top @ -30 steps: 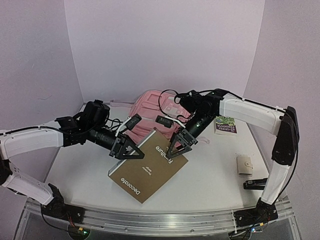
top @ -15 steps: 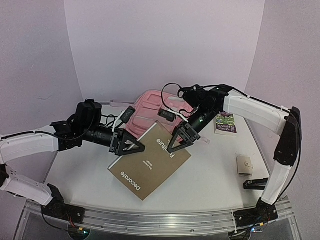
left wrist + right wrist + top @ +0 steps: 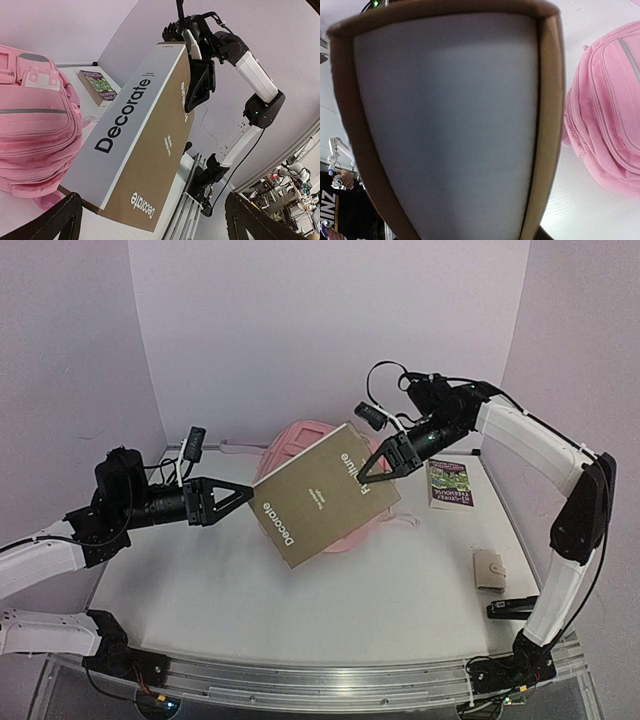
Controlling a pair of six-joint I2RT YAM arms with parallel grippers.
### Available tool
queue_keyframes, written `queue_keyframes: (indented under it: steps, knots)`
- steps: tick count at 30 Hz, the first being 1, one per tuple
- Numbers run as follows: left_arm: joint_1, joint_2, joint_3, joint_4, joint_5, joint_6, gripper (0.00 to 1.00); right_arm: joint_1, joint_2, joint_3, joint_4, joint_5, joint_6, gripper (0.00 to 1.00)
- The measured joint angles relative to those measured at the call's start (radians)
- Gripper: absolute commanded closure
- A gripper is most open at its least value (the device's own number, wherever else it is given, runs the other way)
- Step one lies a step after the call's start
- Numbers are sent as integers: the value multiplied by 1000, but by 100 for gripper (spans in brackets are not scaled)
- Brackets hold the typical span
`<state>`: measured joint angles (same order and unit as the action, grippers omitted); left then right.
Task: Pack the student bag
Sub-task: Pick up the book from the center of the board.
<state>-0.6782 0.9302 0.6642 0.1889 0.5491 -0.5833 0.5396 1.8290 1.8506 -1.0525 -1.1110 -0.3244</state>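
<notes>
At right wrist only: book pages

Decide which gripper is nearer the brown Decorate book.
Right. The right gripper clamps the brown Decorate book by its upper edge; the left gripper is open, clear of the book, off to its left.

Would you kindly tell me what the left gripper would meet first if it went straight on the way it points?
Most likely the Decorate book, which the right gripper holds tilted up by the student bag. The open left gripper points at its spine, though depth is uncertain.
</notes>
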Motion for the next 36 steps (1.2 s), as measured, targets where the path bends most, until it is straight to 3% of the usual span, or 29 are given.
queue_keyframes:
  steps: [8,18,27,36]
  knots:
    - [-1,26,-121,83,15,-104,0,0,14,56,62,-10,95,75]
    - [-1,86,-143,236,44,-153,6,0,21,61,133,-76,192,75]
    - [-1,182,-141,418,124,-206,21,8,21,25,195,-128,242,75]
    - [1,234,-140,598,167,-282,45,28,21,-4,226,-150,261,75]
